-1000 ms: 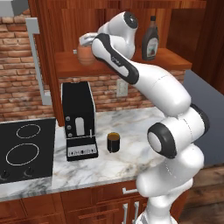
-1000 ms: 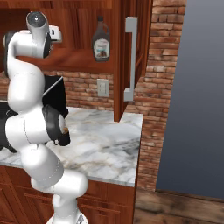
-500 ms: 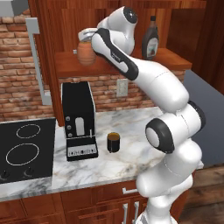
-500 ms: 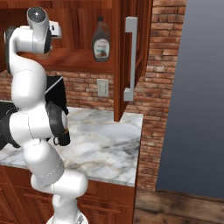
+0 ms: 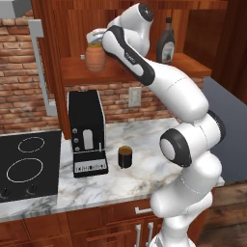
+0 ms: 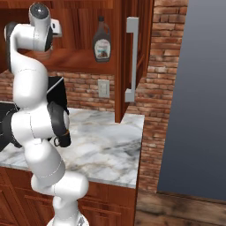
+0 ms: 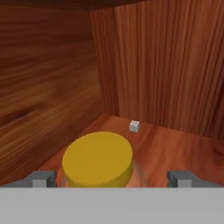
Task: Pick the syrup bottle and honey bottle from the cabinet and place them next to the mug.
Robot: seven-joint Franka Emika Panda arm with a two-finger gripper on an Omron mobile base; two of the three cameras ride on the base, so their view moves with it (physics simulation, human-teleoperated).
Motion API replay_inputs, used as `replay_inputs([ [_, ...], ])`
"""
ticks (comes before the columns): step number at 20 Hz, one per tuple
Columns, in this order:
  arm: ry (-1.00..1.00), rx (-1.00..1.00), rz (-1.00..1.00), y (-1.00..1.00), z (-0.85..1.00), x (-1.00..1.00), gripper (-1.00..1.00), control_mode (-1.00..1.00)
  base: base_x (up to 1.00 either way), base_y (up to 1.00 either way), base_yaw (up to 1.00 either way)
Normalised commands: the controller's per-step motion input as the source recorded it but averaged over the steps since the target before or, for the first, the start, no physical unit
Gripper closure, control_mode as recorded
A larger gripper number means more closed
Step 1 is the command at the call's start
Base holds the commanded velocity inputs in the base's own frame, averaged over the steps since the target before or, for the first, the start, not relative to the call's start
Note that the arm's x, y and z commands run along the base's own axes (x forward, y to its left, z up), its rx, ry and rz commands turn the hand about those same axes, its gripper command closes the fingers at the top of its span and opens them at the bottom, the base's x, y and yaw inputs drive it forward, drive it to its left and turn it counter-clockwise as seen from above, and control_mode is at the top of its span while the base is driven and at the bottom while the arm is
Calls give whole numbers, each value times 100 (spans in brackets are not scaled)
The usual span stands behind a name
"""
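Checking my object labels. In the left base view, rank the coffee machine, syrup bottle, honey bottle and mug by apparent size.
1. coffee machine, clearly largest.
2. syrup bottle.
3. honey bottle, partly hidden by the gripper; close to the syrup bottle, so that order is unsure.
4. mug, smallest.

Red brick wall (image 6: 163, 79) behind a white marble counter (image 5: 140, 169), black cooktop (image 5: 24, 169), wooden floor (image 6: 185, 212)

The arm (image 6: 31, 92) hides the honey bottle (image 5: 95, 57).
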Motion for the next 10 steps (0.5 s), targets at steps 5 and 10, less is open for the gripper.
replay_inputs([
  [5,0,0,4,5,-15,0,-100,-100,0,0,0],
  [10,0,0,2,16,-4,1,-100,-100,0,0,0],
])
